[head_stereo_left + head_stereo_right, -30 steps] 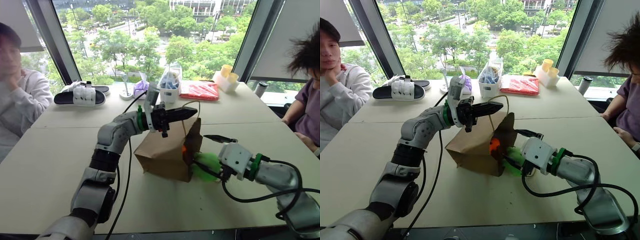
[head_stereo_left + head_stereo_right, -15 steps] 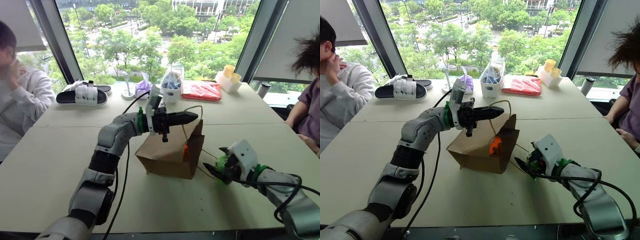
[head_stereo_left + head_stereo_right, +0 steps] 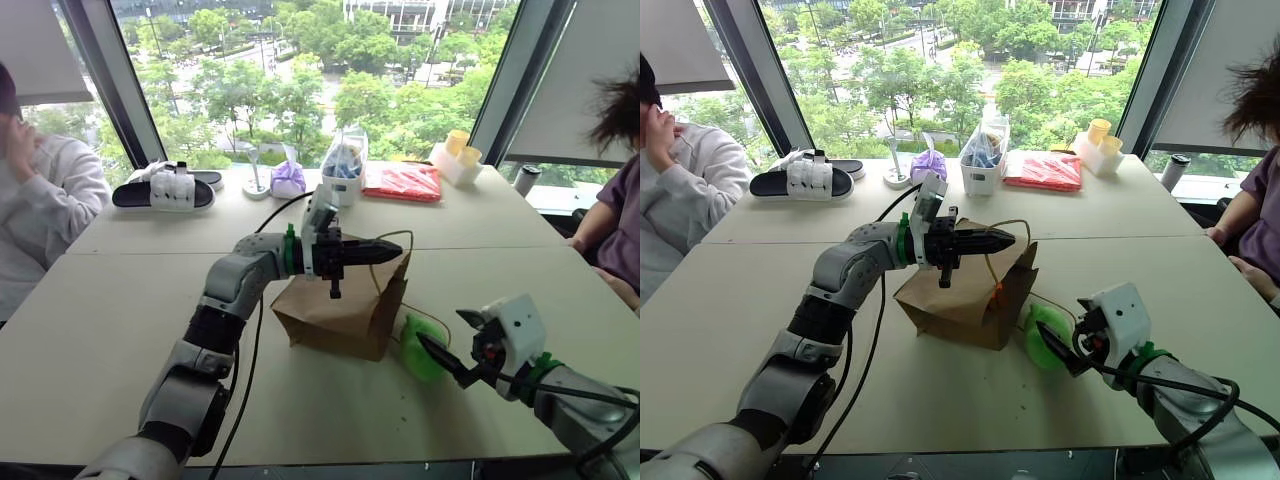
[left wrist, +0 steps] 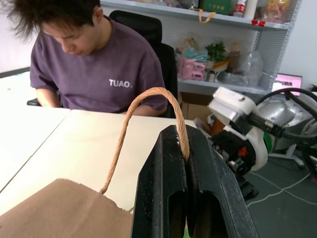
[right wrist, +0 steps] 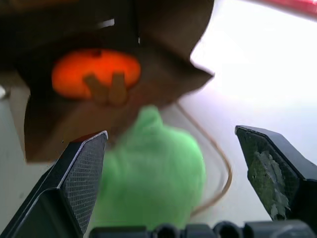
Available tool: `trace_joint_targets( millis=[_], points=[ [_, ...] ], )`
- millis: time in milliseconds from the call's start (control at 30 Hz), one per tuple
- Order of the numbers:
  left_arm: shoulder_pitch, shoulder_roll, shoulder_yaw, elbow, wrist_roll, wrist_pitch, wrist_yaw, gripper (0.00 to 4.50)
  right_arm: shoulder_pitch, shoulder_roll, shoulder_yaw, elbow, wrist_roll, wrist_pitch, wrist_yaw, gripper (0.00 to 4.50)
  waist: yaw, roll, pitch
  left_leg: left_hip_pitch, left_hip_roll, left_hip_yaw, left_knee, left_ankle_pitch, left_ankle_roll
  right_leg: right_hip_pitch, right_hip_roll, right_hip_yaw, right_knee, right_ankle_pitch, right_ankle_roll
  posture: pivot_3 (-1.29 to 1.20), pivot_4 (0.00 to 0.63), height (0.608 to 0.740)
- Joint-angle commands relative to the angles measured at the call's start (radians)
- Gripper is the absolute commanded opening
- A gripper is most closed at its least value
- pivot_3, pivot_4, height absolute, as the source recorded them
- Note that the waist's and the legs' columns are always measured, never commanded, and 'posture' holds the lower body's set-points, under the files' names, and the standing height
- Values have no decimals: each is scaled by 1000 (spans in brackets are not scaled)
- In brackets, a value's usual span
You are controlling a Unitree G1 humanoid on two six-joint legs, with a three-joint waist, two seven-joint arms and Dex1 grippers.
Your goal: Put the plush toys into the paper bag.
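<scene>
The paper bag (image 3: 340, 310) lies on its side mid-table, its cord handle (image 4: 148, 114) pinched by the clenched left gripper (image 3: 385, 252). The green plush (image 3: 1045, 335) now sits outside the mouth on the right, seemingly slipped out. The right gripper (image 3: 1060, 350), spread empty, has backed off. The orange plush (image 5: 94, 74) is inside.

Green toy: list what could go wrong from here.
1. The green toy lies on the table outside the bag; the open right gripper may nudge it away.
2. The left gripper holds only the handle; the mouth could sag shut.
3. The orange toy sits near the mouth and could roll out.
</scene>
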Motion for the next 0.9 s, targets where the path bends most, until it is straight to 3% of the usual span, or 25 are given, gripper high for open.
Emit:
trace_joint_targets(
  millis=[33,167,267,500,600,767,900],
  points=[
    [-28,-9,11,-7,-4,-15,-5,0,9,4,60,-36,10,14,-33,4470,-4,0,0,0,0,0,0,0,0,0,0,0,0,0,0,0,150,740],
    [-31,-13,12,-3,-3,-15,-5,0,14,-29,131,6,-40,-2,-72,4470,-3,0,0,0,0,0,0,0,0,0,0,0,0,0,0,0,150,740],
    [-30,-12,14,-5,-4,-14,-4,0,8,-38,145,20,-47,-27,-76,3660,-1,0,0,0,0,0,0,0,0,0,0,0,0,0,0,0,150,740],
    [-25,-8,17,-13,-7,-10,0,0,11,-53,153,29,-37,-52,-64,134,-1,0,0,0,0,0,0,0,0,0,0,0,0,0,0,0,150,740],
    [-25,-7,19,-16,-11,-7,1,0,7,-51,117,25,-24,-87,-48,54,-1,0,0,0,0,0,0,0,0,0,0,0,0,0,0,0,150,740],
    [-36,-10,38,-9,-35,17,4,0,-70,-29,-28,-3,133,-172,33,54,-4,0,0,0,0,0,0,0,0,0,0,0,0,0,0,0,150,740],
    [-42,-9,52,-20,-75,66,-8,0,-112,-61,-4,8,163,-174,48,54,-3,0,0,0,0,-1,0,0,0,0,1,0,0,0,0,0,150,740]
  ],
)
